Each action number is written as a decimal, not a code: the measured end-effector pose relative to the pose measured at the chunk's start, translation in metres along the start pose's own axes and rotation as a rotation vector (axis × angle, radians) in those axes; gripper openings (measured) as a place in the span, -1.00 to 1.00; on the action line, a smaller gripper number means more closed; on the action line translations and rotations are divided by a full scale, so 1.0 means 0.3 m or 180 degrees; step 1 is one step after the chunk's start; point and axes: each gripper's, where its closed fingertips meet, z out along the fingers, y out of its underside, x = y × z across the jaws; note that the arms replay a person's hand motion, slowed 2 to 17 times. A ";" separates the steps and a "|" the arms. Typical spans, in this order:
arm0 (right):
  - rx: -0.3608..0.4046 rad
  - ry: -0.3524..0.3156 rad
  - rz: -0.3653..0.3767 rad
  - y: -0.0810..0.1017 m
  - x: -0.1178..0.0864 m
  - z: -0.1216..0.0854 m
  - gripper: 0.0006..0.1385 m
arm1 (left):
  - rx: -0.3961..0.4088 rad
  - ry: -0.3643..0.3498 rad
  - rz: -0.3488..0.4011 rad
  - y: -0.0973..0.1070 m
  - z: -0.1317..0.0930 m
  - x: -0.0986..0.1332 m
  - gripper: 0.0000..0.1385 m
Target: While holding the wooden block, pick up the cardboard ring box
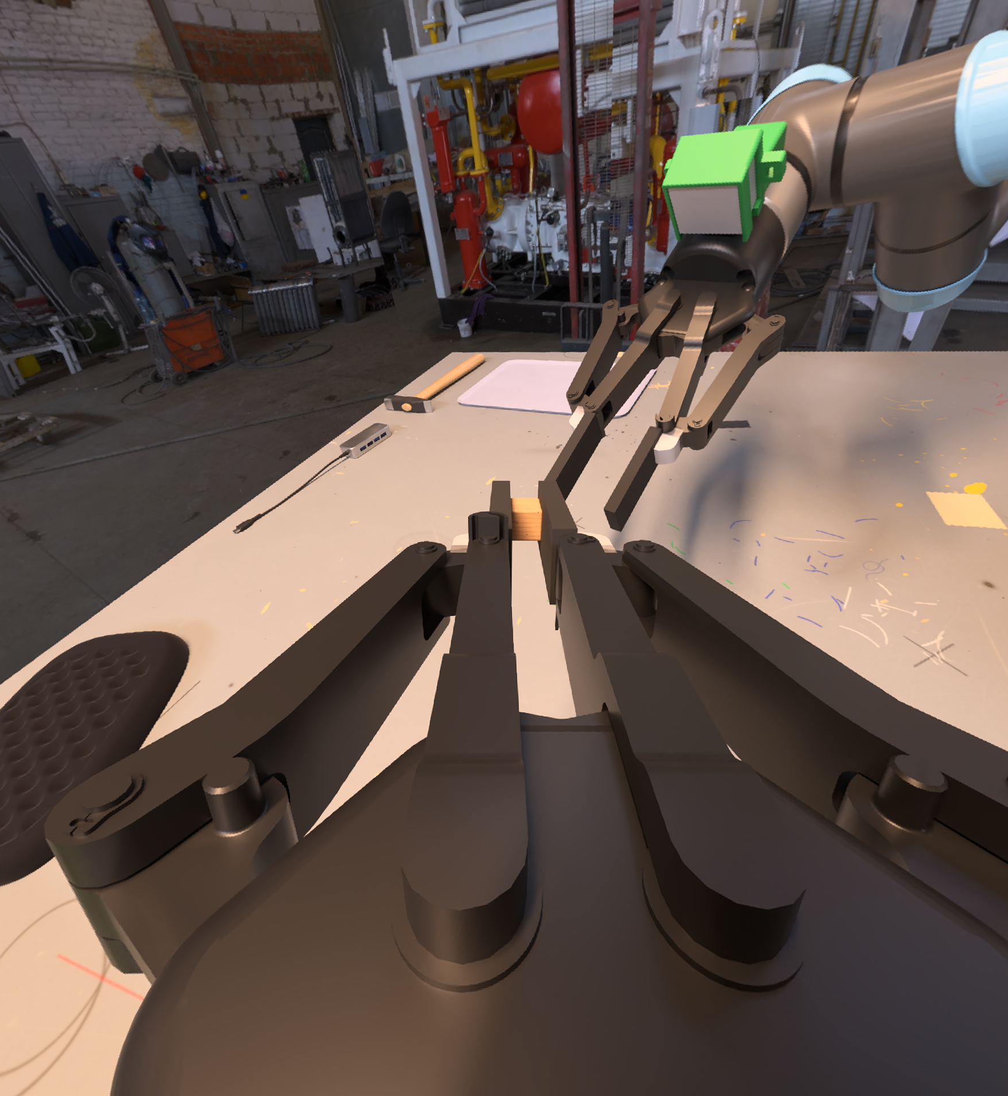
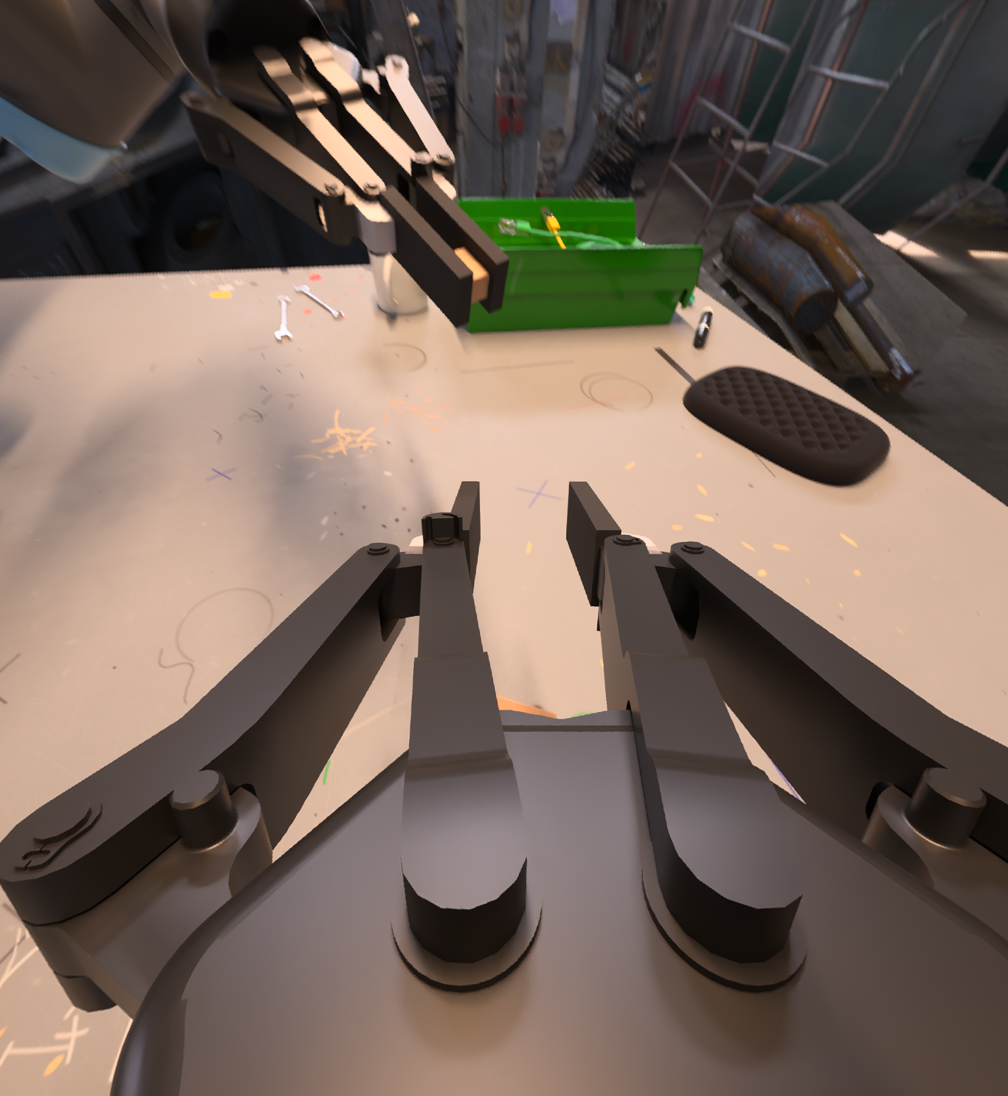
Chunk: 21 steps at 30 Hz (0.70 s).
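Wooden block mostly covered by the left gripper's fingers; only one face showed. Dark dimpled pad cut off at left edge. Orange sliver behind right gripper's body, too hidden to identify.

the left gripper reaches forward and slightly down over the tabletop, its jaws drawn close together and clamped on the wooden block, which sits between the fingertips clear of the surface. seen from the right wrist view, the same left gripper slants down from the upper left with the block's end showing between its fingers. the right gripper hangs above the tabletop with its jaws parted and nothing between them. in the left wrist view the right gripper angles down from the upper right, its arm bent at the wrist, one fingertip near the left gripper's fingers.
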 end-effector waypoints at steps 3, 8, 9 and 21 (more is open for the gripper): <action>-0.0242 0.0175 0.0018 0.046 0.016 0.002 -0.36 | -0.0008 -0.0015 0.0005 0.007 -0.004 -0.002 -0.82; -0.0628 0.0350 0.0060 0.119 0.016 0.011 -0.22 | -0.0008 -0.0023 -0.0003 0.015 -0.010 -0.003 -0.82; -0.0705 0.0383 0.0076 0.135 0.017 0.012 -0.19 | -0.0009 -0.0025 -0.0004 0.016 -0.010 -0.002 -0.82; -0.1366 0.0592 0.0324 0.315 0.001 0.028 0.11 | -0.0086 -0.0049 0.0038 0.047 -0.012 0.005 -0.82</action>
